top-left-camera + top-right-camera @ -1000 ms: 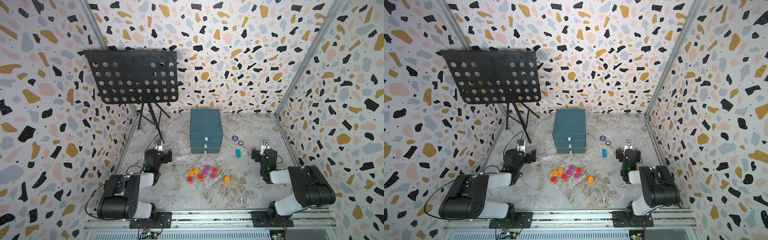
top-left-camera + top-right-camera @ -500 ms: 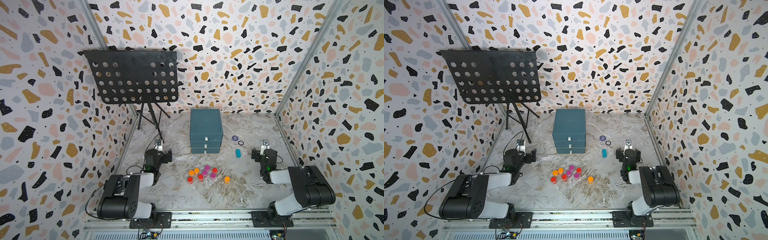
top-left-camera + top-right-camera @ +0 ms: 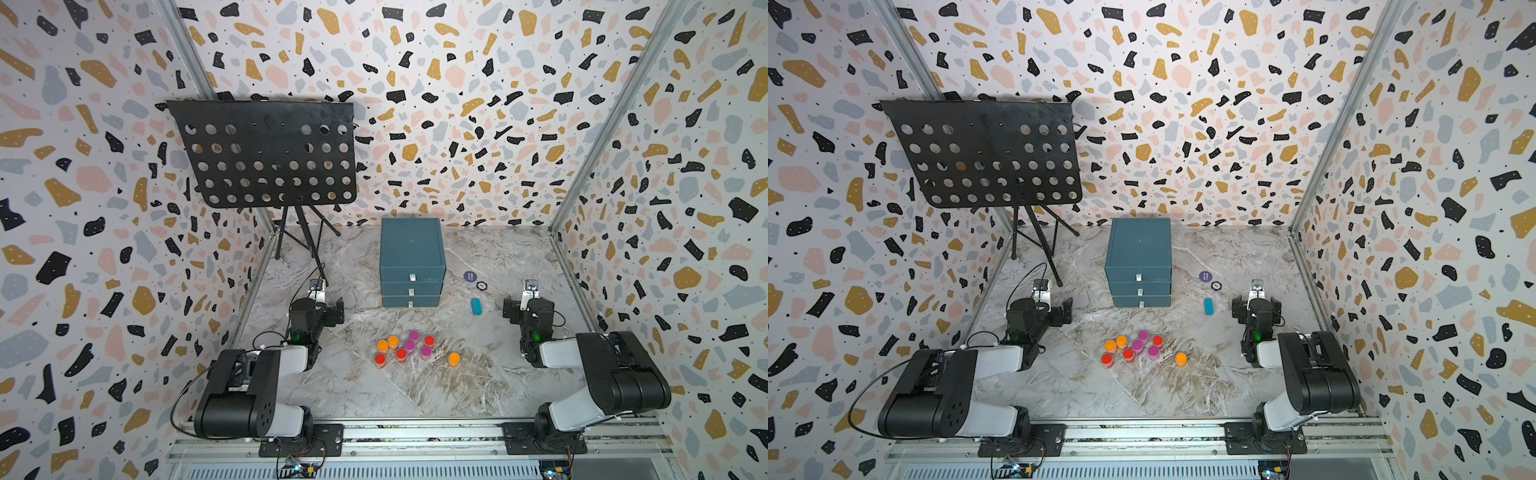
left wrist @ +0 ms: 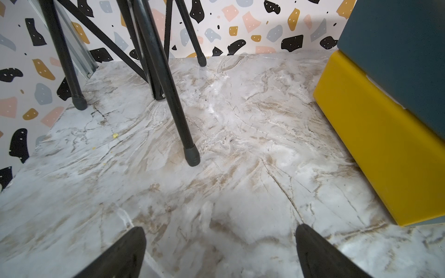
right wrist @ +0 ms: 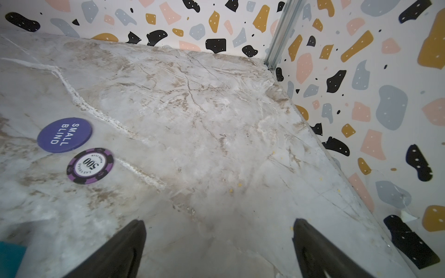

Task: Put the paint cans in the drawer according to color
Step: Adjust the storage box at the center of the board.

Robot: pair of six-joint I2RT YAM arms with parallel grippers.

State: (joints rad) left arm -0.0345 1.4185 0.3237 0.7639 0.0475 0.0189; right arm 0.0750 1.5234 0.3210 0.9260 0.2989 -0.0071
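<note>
Left arm and right arm sit folded low, wrists forward. Left gripper and right gripper each show 2 fingers wide apart over the tabletop.

The paint cans have clear bodies and bright lids: three orange, three red, three magenta; one orange can is at four o'clock of the cluster. The drawer is dark teal with white pulls, and in the left wrist view its side is yellow. The bench has a marble pattern, pale grey with brown veins. The walls are white with black, ochre, pink and grey-blue patches. The music stand is black, with round holes. Near three o'clock of the drawer lie a teal block, a purple disc with white letters and a chip with purple-and-black rim and white centre. The left claw and the right claw are black
</note>
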